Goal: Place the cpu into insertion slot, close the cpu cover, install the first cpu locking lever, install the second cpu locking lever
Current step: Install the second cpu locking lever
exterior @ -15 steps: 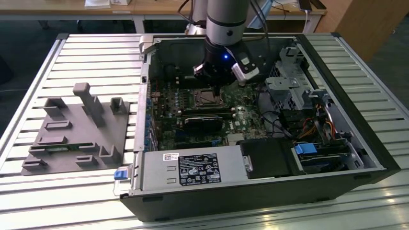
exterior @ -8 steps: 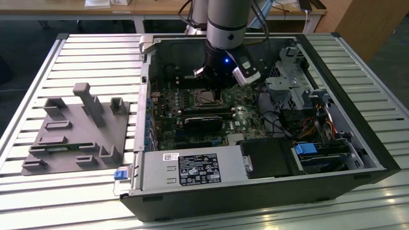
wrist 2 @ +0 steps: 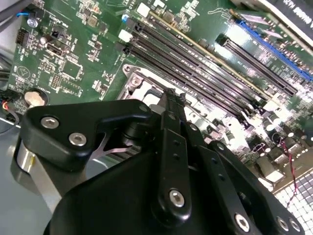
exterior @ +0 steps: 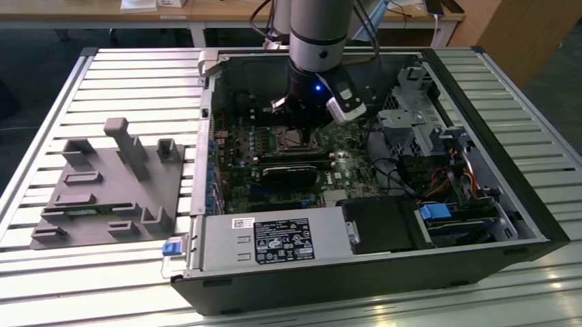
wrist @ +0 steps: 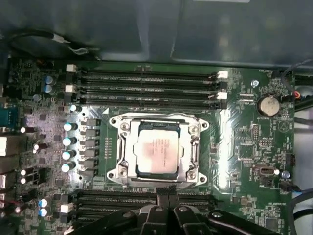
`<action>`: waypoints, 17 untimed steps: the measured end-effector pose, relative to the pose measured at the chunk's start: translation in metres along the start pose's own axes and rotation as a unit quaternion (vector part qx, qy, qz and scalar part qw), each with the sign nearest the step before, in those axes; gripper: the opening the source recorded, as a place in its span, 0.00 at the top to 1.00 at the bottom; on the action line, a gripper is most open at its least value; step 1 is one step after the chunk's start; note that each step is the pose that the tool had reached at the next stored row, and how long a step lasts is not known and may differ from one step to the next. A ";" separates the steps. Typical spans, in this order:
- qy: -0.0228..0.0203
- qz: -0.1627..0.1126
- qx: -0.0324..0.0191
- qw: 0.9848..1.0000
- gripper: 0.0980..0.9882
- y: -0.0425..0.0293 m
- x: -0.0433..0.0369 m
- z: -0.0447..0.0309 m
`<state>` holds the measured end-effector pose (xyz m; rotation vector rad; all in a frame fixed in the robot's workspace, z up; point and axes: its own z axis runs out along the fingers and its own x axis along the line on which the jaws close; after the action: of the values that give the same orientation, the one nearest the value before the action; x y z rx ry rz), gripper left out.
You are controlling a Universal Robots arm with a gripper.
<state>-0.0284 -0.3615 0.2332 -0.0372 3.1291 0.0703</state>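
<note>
The black gripper (wrist: pixel 165 196), fingers pressed together (holding nothing), hovers beside the silver-grey square cpu (wrist: pixel 157 152) seated under its silver metal frame cover (wrist: pixel 194 149)

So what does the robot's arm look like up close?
The arm is a fat silver-grey tube with a black wrist section that has a small blue light glowing on it. Dark cables run behind it. The gripper is black, built from chunky linked bars dotted with round silver screws.
</note>
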 end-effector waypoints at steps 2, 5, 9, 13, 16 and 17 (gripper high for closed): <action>0.000 0.000 0.000 1.000 0.99 -0.0018 0.0014 -0.0001; 0.000 0.000 0.000 1.000 0.99 -0.0039 0.0045 -0.0001; 0.000 0.000 0.000 1.000 0.99 -0.0050 0.0120 -0.0002; 0.000 0.000 0.000 1.000 0.99 -0.0052 0.0173 0.0002; 0.000 0.000 0.000 1.000 0.99 -0.0053 0.0184 0.0017; 0.000 0.000 0.000 1.000 0.99 -0.0054 0.0184 0.0024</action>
<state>-0.0466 -0.3671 0.2304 -0.0375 3.1291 0.0702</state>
